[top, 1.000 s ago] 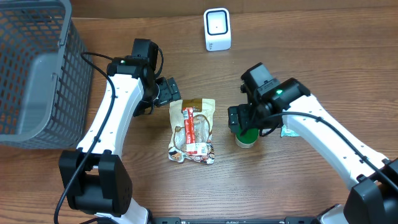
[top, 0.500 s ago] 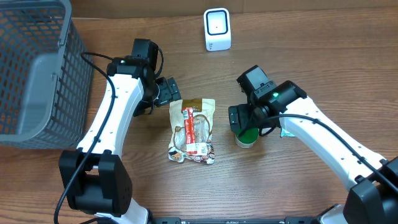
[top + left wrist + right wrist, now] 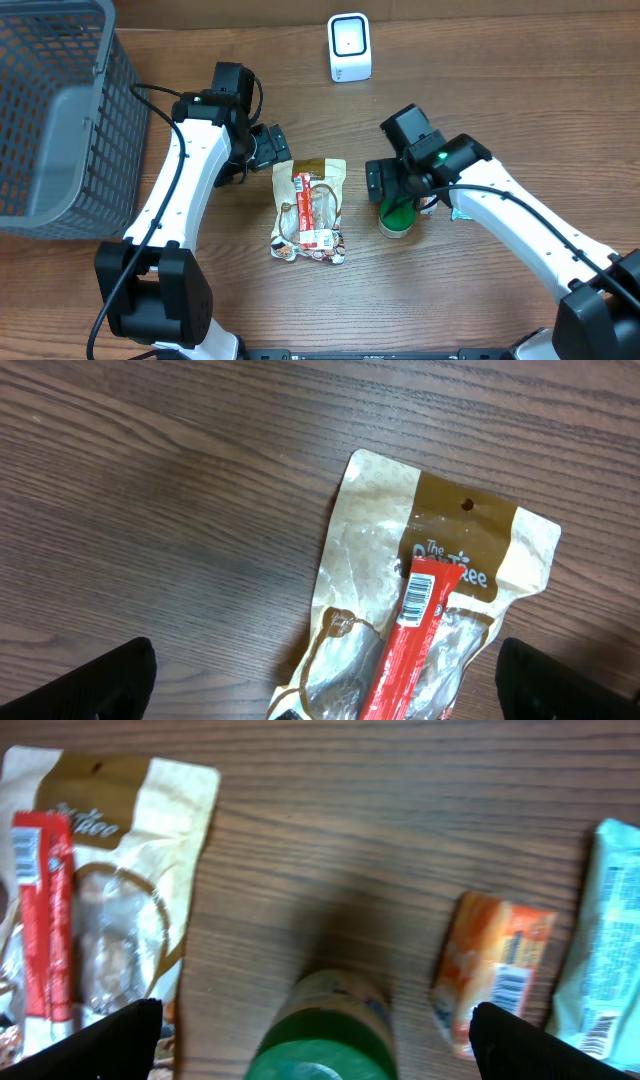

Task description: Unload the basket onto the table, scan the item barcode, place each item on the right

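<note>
In the last second the right gripper [image 3: 385, 188] has edged slightly forward, and now hangs wide open and empty just over the bottle [image 3: 397, 220]. The bottle stands on the table right of the pouch [image 3: 310, 210], well apart from the scanner [image 3: 349, 47]. The left gripper [image 3: 272, 150], equally open and empty, has stayed at the pouch's top edge, so this looks like lining up a grasp, with scanning not yet begun.

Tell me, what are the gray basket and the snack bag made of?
The gray basket looks like matte plastic: its walls are a moulded grid of thin bars. The snack bag seems to be tan, paper-look film with a clear, shiny plastic window. It is crinkled and catches glare.
</note>
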{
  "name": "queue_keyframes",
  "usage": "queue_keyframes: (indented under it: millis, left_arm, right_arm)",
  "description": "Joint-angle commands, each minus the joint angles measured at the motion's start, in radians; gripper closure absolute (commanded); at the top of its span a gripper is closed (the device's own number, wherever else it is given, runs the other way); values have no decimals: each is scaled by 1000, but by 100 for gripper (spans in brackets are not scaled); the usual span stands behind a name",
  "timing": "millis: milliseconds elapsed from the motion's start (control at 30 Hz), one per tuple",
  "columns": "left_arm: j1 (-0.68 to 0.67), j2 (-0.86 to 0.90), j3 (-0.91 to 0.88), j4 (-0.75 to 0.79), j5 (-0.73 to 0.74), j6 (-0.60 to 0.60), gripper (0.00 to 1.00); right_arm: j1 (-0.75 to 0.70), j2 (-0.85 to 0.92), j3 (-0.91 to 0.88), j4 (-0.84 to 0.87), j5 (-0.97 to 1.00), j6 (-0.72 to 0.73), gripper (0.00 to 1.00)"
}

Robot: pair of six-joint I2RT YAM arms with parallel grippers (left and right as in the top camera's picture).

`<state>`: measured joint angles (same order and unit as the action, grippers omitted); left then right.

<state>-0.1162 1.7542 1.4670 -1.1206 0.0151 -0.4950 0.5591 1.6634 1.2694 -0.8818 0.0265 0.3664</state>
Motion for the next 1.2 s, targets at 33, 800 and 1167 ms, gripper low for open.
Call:
queue_keyframes:
  millis: [33,800,1167]
  left_arm:
    - [-2,-23,21,3,4,-6,0]
    - [-2,-23,21,3,4,-6,0]
    - [-2,-23,21,3,4,-6,0]
  right_arm:
    - [-65,-18,2,5,26,3,0]
    - [-465,-17,-9,-183,25,-109,4]
    - [-466,-16,-166,-5,25,-114,20]
